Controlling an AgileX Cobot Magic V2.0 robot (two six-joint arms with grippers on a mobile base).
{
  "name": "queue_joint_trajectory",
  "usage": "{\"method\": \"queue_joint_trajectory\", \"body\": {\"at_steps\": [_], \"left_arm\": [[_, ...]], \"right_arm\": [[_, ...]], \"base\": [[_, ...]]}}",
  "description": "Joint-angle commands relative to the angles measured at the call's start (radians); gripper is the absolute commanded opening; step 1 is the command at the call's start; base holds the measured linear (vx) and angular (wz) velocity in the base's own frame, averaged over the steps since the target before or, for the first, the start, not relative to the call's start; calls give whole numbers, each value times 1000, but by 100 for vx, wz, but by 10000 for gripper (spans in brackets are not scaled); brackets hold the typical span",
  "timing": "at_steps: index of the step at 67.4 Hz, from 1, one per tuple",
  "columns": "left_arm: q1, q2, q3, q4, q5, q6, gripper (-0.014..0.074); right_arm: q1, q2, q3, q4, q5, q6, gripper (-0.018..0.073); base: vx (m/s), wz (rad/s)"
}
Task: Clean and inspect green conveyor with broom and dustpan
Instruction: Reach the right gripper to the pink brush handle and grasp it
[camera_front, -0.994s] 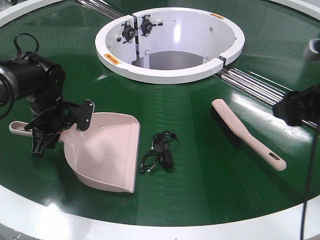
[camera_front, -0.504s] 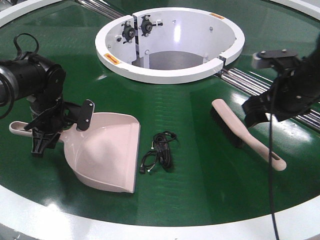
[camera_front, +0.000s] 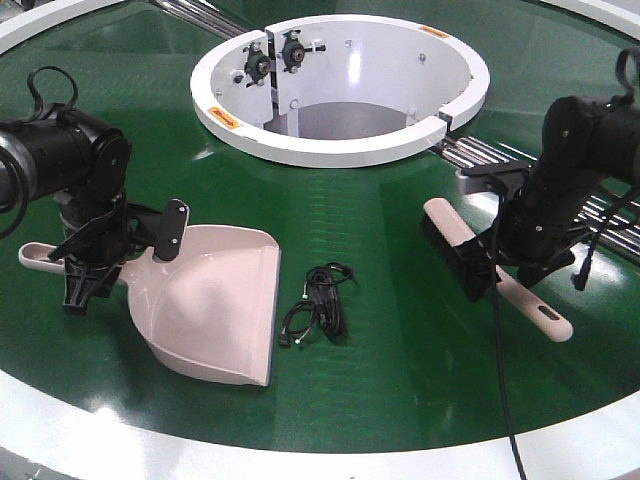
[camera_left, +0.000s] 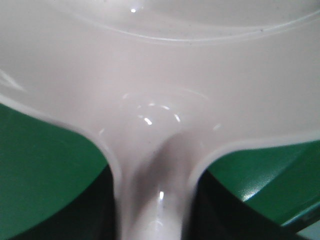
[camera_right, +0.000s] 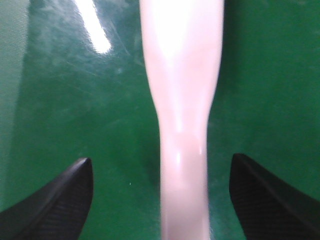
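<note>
Nothing looks swept yet: a tangled black cord (camera_front: 320, 305) lies on the glossy dark green conveyor (camera_front: 400, 350), beside the pale pink plastic dustpan (camera_front: 215, 305). The left end effector (camera_front: 85, 275) clamps the dustpan's handle. The right end effector (camera_right: 160, 200) gapes wide astride the pale pink, black-bristled broom (camera_front: 447, 232), which lies ungripped on the belt.

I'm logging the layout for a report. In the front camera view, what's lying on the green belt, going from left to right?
dustpan → tangled black cord → broom
</note>
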Motion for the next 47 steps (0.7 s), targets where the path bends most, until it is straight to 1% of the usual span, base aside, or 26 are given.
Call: {"method": "queue_joint_trajectory", "body": {"at_steps": [1,10,13,17,26,28,29,33,34,36,39,47], "left_arm": [[-7,-50,-27,2,0,-5,-6],[-7,-50,-27,2,0,-5,-6],[-7,-50,-27,2,0,-5,-6],[-7,-50,-27,2,0,-5,-6],[-7,-50,-27,2,0,-5,-6],[-7,-50,-27,2,0,-5,-6],[-7,-50,-27,2,0,-5,-6],[-7,-50,-27,2,0,-5,-6],[-7,-50,-27,2,0,-5,-6],[-7,-50,-27,2,0,-5,-6],[-7,-50,-27,2,0,-5,-6],[-7,-50,-27,2,0,-5,-6]], "right_arm": [[-2,-25,-32,-8,-21,1,545],[-2,0,-32,-32,-29,13,530],[-2,8,-32,-49,-29,19,510],[-2,13,-32,-49,-24,20,472],[-2,14,-32,-49,-16,20,307],[-2,12,-32,-49,-14,20,244],[-2,11,-32,-49,-14,20,231],[-2,6,-32,-49,-8,19,125],[-2,5,-32,-49,-8,19,113],[-2,0,-32,-49,-4,19,48],[-2,-8,-32,-49,0,20,-13],[4,-34,-27,-18,19,45,-8]], "base": [[0,0],[0,0],[0,0],[0,0],[0,0],[0,0],[0,0],[0,0],[0,0],[0,0],[0,0],[0,0]]}}
